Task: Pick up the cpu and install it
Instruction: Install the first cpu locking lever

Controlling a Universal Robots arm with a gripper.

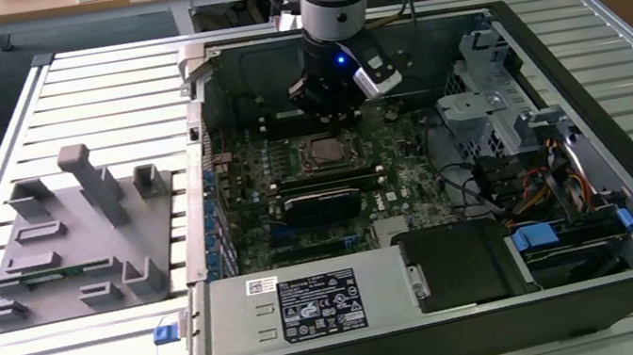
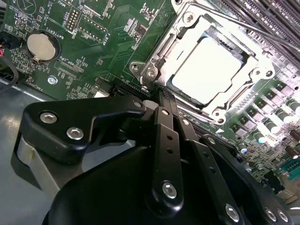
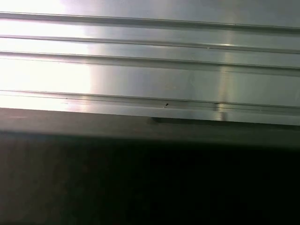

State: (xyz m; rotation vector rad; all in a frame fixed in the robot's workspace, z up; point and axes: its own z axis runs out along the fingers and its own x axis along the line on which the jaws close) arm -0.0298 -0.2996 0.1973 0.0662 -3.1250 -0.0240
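We start at our black gripper point(image 2: 161, 96), whose fingers are pressed together with nothing between them; in the second wrist view the tip comes to a single narrow point. That point sits just beside the corner of the silver metal socket frame point(image 2: 154, 61) on the green motherboard point(image 2: 84, 42), close to the frame's hinge screws, and we cannot tell whether it touches the metal or hangs just off it.

The cpu point(image 2: 211, 70), a flat square chip with a pale shiny metal top, already lies seated inside that socket frame, with the frame's bars lying around its edges. From the gripper tip it lies just beyond the near corner of the frame, further in across the board, so the chip is ahead of the fingers and not under them. Being square, it has no long axis to speak of; its edges run parallel to the frame.

In the exterior view the gripper point(image 1: 331, 104) hangs inside the open black computer case point(image 1: 578, 222), just beyond the socket frame point(image 1: 326, 150) toward the case's far wall. Beside the socket frame, on the gripper's side of the board, a round silver coin battery point(image 2: 41, 45) sits in its holder. Outside the case, toward the exterior view's left, a grey moulded parts tray point(image 1: 60, 247) rests on the slatted metal table point(image 1: 88, 99).
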